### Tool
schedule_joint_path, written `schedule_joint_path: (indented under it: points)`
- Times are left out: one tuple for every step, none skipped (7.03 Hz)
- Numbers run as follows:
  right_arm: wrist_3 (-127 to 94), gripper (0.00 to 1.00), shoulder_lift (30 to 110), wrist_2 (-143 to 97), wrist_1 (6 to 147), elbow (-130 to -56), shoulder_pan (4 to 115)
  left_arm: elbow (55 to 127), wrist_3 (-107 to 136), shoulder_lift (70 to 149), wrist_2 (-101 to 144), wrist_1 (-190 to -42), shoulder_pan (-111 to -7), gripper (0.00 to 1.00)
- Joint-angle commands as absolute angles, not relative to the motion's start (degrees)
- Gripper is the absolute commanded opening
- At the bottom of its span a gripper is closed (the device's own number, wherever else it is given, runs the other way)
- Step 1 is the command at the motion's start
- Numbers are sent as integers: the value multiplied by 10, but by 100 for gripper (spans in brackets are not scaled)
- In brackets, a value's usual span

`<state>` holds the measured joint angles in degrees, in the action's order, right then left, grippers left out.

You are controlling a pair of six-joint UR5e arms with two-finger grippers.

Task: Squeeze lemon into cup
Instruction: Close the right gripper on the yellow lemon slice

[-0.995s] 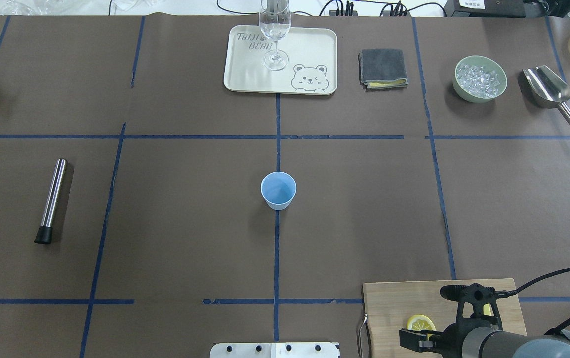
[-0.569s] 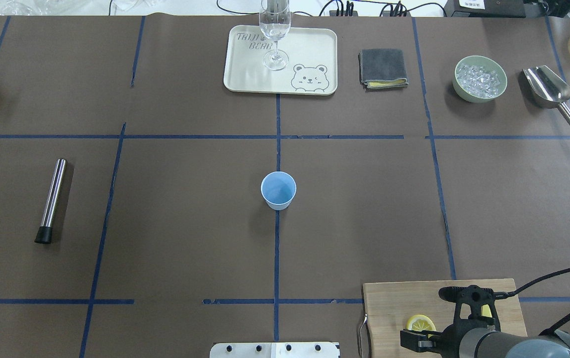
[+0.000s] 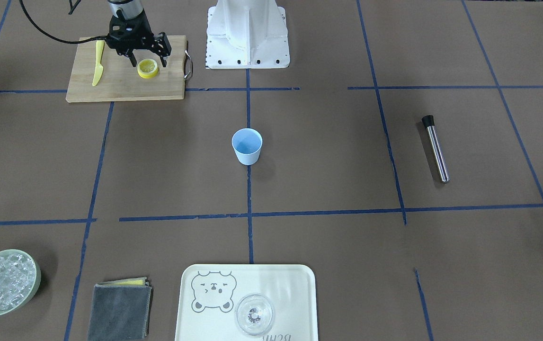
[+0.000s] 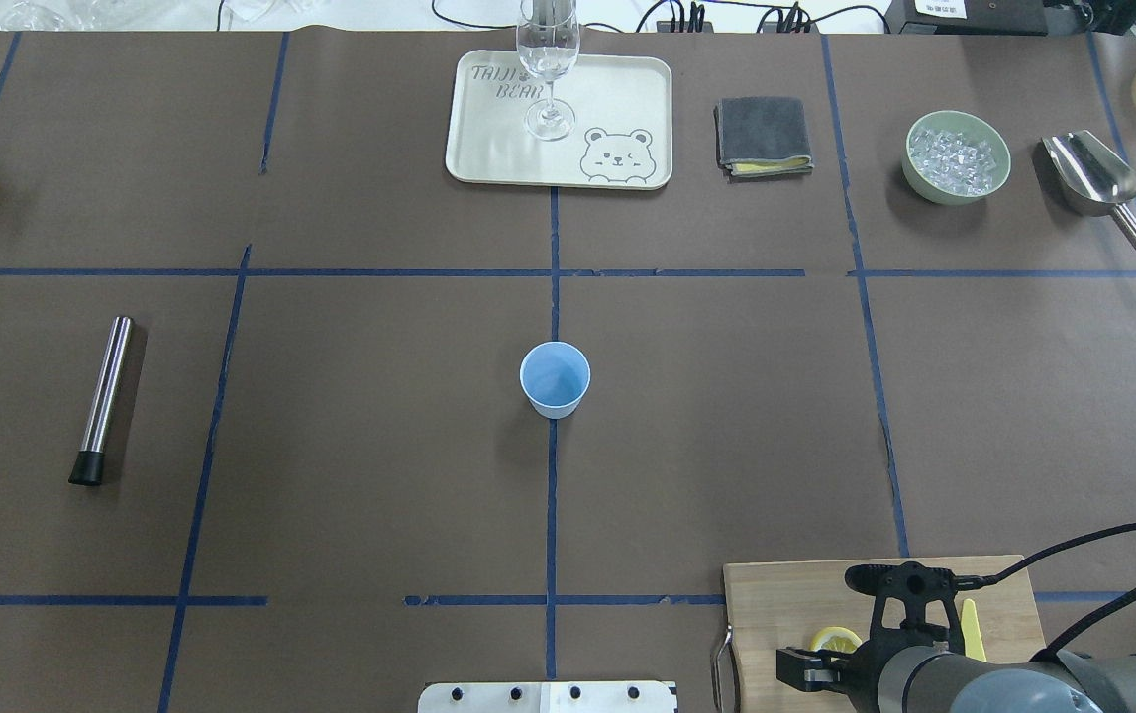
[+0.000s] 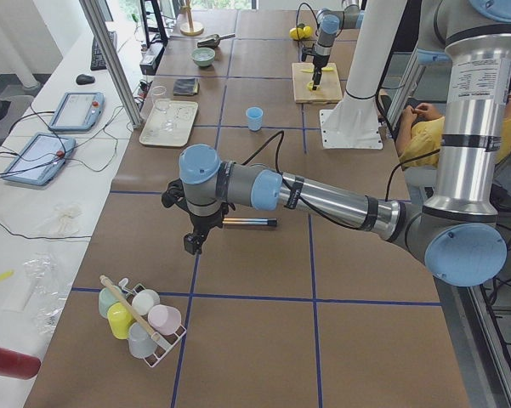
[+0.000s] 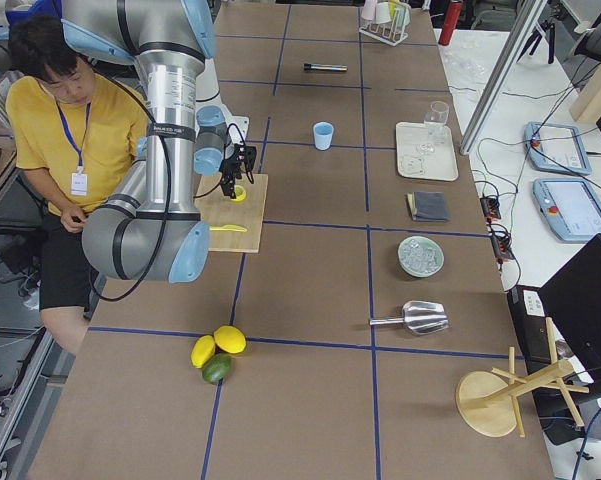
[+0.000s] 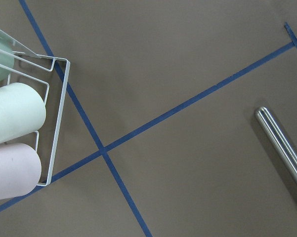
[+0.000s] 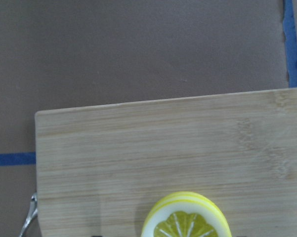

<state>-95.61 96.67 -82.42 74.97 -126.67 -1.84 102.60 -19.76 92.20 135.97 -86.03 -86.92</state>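
A brown-papered table crossed by blue tape lines is shown. The lemon, a thin round slice with a pale segmented face, lies flat on a wooden board at the near right, close to the robot's base. The right gripper is poised over it with its jaws spread wide, one on either side. Nothing is held, and no contact with the rind can be made out. The cup, light blue and upright, stands at the table's centre, well apart from the board. The left gripper hangs over the table's left part, near a metal rod; whether it is open cannot be told.

The slice is judged light, soft, wet and slippery, stiffened only by its rind. It is best taken across the rind at opposite edges, with the fingertips lowered right to the board. A gentle pinch is advised for the carry, since a hard one would spill juice short of the cup.

One lemon piece is counted on the board. A doubled rim in the wrist view hints at two stacked slices, but this cannot be settled. Also counted:
- one cup at the centre and several more in a rack
- one yellow knife
- one glass on one tray
- one bowl of ice
- one scoop
- one folded cloth
- one rod
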Motion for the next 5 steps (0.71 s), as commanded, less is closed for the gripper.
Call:
schedule_joint_path:
  points:
    - [-955, 92, 958, -827, 767, -1264, -14, 1026, -198, 921, 1360, -860, -869, 100]
    - [-954, 92, 958, -827, 768, -1263, -14, 1025, -198, 922, 1360, -860, -869, 100]
    - [-954, 92, 959, -827, 768, -1258, -14, 1025, -199, 921, 1360, -860, -869, 100]
    - [-954, 92, 958, -827, 768, -1255, -14, 1025, -199, 920, 1360, -860, -869, 100]
    - [-954, 92, 957, -828, 767, -1254, -14, 1026, -199, 918, 1360, -860, -869, 100]
